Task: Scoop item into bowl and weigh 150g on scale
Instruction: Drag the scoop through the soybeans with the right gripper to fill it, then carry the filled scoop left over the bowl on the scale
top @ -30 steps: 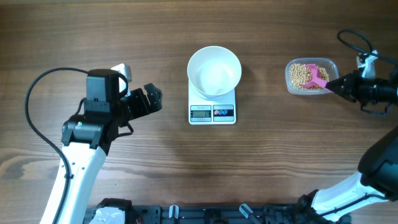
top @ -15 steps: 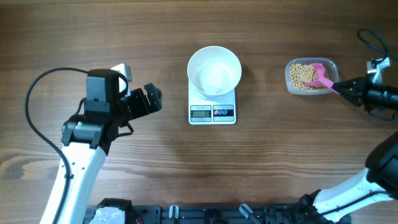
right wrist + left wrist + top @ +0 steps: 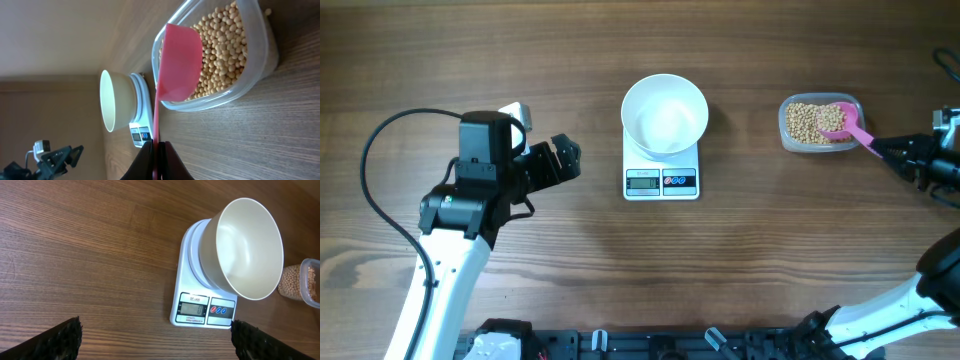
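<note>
Across the overhead view, open wood of the table (image 3: 620,260) is stretching along the lower middle and the upper left. The scale (image 3: 661,180) is sitting at centre, with the bowl (image 3: 665,114) resting on its platform and overhanging its far edge. At upper right a clear tub (image 3: 788,108) is holding the beans (image 3: 805,120), well apart from the scale. The left gripper (image 3: 565,160) is hovering at centre left, its jaws standing wide and holding nothing, with free table between it and the scale. At the right edge the right gripper (image 3: 885,148) is pinching the handle of a pink scoop (image 3: 840,122), whose cup is lying over the beans in the tub's right part.

Seen from the left wrist, the two dark fingers (image 3: 55,340) are showing at the lower corners, far apart, with only wood between them. The scale is standing right of centre, its display and a red and a blue button facing the camera. The small print above the display and the digits are coming out too fine to read. The bowl's inside is looking bare.

Seen from the right wrist, the jaws at bottom centre are pressing together on the thin scoop handle. The cup is overlapping the tub's rim and the beans; the overhead view shows it carrying some. Bowl and scale are standing beyond, at left.
</note>
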Robot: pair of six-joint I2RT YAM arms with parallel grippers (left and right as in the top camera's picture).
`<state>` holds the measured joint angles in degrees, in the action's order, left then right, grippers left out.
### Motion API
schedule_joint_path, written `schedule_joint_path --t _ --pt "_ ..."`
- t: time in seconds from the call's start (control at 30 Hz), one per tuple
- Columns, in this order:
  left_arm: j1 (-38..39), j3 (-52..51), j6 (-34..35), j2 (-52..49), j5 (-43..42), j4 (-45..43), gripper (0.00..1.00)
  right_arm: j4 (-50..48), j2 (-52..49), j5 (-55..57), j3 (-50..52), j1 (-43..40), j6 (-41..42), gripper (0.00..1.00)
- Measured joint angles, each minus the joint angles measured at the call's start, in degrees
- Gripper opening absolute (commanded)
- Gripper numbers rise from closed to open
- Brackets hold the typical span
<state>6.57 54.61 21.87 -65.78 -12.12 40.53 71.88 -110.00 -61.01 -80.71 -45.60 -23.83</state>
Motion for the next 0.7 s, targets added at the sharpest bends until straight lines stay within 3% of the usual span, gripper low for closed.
schedule_joint_path --t 0.53,0.7 --pt "0.0 0.0 0.0 0.0 0.0 0.0 1.0 11.7 0.0 -9.7 0.0 0.2 -8.2 0.04" --pt "0.0 0.0 0.0 0.0 0.0 0.0 1.0 16.4 0.0 -13.0 0.0 4.8 -10.8 0.04"
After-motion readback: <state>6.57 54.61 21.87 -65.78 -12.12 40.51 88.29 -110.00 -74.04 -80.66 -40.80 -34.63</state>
